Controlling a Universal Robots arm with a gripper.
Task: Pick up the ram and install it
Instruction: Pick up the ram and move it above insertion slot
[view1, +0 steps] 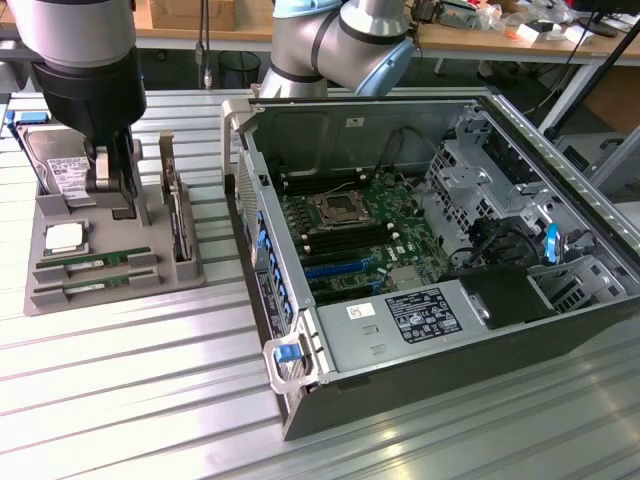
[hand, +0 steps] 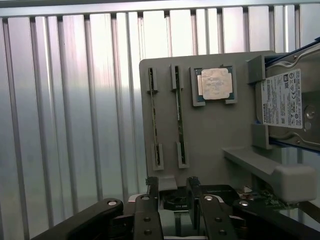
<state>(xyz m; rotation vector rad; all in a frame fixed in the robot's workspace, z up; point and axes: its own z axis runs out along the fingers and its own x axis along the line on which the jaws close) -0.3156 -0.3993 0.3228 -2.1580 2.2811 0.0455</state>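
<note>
Two ram sticks, thin green boards standing on edge, rest in slots of a grey holder tray (view1: 140, 275). One ram stick (view1: 85, 263) lies just behind the other (view1: 88, 285); in the wrist view they are two narrow strips (hand: 155, 117) (hand: 178, 117). My gripper (view1: 113, 190) hangs over the back of the tray, above and behind the sticks, touching nothing. Its black fingers (hand: 152, 190) stand apart in the wrist view, open with nothing between them (hand: 172, 192). The open computer case (view1: 300, 400) shows its motherboard (view1: 350, 225) with long black memory slots.
On the tray also sit a square silver processor (view1: 65, 238) (hand: 216, 83), a hard drive (view1: 58, 165) (hand: 282, 100) and an upright expansion card (view1: 177, 220). The table is ribbed metal (view1: 120, 390). The case has a drive cage (view1: 480, 170) and a power supply (view1: 400, 320).
</note>
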